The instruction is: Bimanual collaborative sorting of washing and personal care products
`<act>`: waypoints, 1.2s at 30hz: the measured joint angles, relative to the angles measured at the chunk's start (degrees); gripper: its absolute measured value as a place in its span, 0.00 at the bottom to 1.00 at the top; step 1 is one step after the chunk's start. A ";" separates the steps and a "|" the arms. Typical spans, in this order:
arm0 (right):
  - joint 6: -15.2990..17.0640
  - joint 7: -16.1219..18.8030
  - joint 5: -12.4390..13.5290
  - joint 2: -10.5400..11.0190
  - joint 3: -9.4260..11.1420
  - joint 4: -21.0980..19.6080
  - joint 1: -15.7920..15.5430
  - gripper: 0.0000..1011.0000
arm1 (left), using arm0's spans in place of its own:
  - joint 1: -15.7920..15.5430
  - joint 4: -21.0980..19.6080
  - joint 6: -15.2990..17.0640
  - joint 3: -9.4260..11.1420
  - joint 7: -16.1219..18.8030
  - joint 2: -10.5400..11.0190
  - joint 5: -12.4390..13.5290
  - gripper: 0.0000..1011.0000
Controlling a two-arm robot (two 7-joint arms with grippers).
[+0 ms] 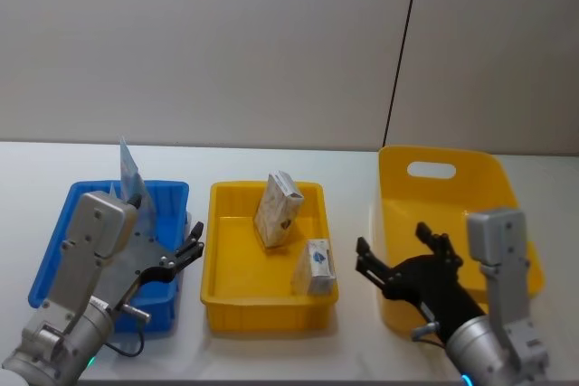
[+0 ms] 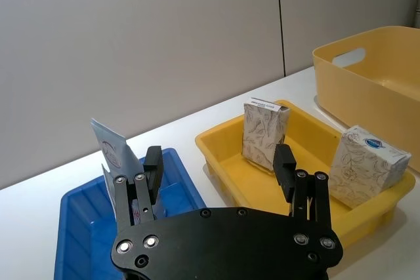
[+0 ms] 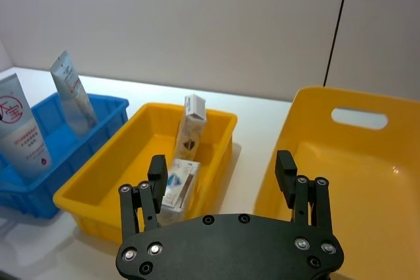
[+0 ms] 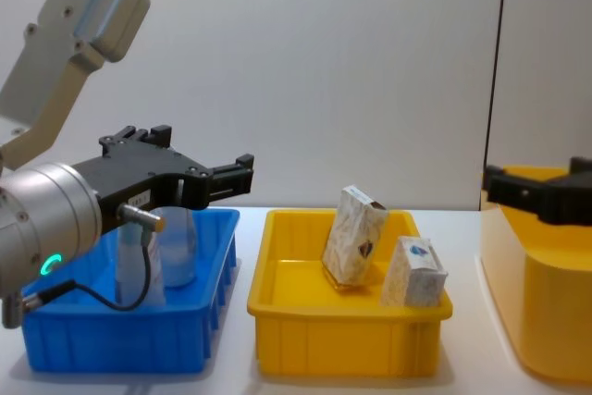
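left gripper released, lower left | right gripper released, lower right | beige patterned carton, small white carton centre

Head looks down, chest level; both share yellow tray.

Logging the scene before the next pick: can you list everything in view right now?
pouch with red circle logo: 1, pale blue, standing in the blue tray
second pouch: 1, pale blue, standing in the blue tray, farther back
beige patterned carton: 1, beige, leaning in the yellow tray, far part
small carton with blue mark: 1, whitish, yellow tray, near right corner
blue tray: 1, blue, left on the table
yellow tray: 1, yellow, middle
yellow bin: 1, yellow, cut-out handle, right
table: 1, white
left gripper: 1, black, open, over the blue tray's right side
right gripper: 1, black, open, at the yellow bin's left wall
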 joint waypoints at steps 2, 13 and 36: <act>1.54 -0.58 -0.37 -0.66 -0.53 0.34 0.48 0.99 | 0.00 0.00 0.00 0.00 0.00 0.00 0.00 0.99; 7.56 -3.24 -1.87 -4.27 -2.91 2.94 3.24 0.99 | 0.00 0.00 0.00 0.00 0.00 0.00 0.00 0.99; 14.05 -6.50 -4.57 -10.46 -5.57 11.08 9.22 0.99 | 0.00 0.00 0.00 0.00 0.00 0.00 0.00 0.99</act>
